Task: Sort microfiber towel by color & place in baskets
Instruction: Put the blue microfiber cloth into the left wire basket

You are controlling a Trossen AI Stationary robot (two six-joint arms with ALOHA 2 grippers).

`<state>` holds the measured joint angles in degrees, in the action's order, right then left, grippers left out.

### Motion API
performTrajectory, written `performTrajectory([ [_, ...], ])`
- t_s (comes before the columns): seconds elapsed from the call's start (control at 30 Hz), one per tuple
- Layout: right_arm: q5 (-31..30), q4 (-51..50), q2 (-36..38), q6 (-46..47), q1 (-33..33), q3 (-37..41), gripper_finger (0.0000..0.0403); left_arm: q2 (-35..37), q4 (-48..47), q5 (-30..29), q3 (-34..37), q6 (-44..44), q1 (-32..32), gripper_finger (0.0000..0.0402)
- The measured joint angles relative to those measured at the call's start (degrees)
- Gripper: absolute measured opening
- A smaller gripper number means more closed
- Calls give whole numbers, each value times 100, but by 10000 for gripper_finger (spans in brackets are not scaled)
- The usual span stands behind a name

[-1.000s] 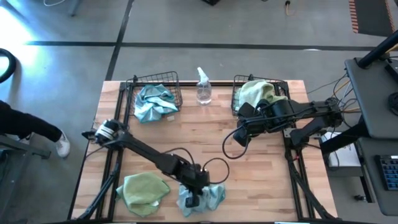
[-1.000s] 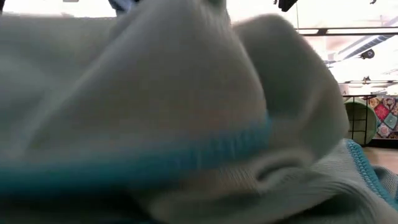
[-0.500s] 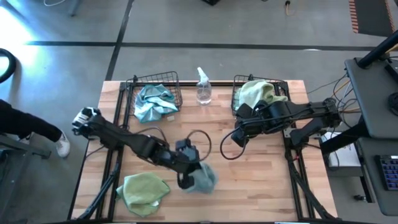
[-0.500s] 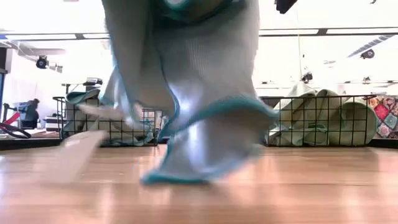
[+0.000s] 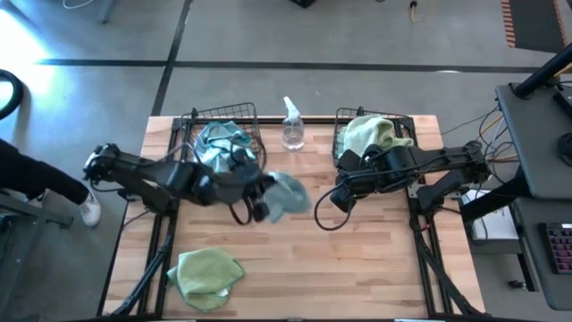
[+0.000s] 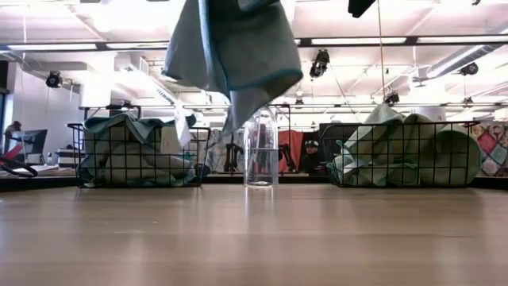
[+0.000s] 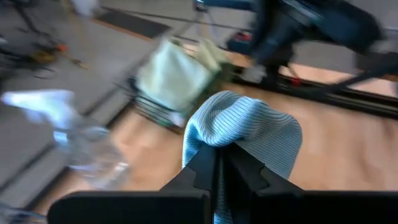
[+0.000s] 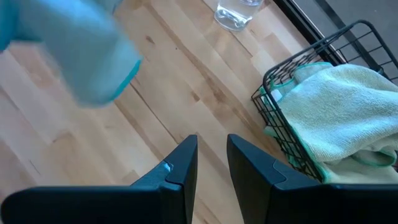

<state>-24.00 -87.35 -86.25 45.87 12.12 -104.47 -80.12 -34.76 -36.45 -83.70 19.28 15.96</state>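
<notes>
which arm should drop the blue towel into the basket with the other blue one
Left. The left gripper already holds the light blue towel lifted beside the left basket. The right gripper hangs open near the right basket of yellow-green towels.

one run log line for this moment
left hand: shut on light blue microfiber towel, airborne | right hand: open, idle | pale yellow-green towel: on table

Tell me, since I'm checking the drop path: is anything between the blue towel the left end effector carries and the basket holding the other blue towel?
Nothing visible blocks it. The left end effector holds the blue towel lifted off the table, just beside the left basket. The spray bottle stands off to the side, between the baskets, not on that path.
</notes>
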Motion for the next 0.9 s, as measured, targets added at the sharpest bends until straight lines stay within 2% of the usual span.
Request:
performTrajectory([
  [0.2, -1, 68, -14, -174, 0, 2, 82, 427, -15, -572, -2, -520, -512, 1],
  [0.53, -3, 260, -17, -315, 0, 2, 82, 962, -230, -1091, -2, -1327, -1574, 1],
  [0.9, -6, 282, -17, -282, 0, 2, 82, 1455, -497, -1210, -4, -2025, -3172, 1],
])
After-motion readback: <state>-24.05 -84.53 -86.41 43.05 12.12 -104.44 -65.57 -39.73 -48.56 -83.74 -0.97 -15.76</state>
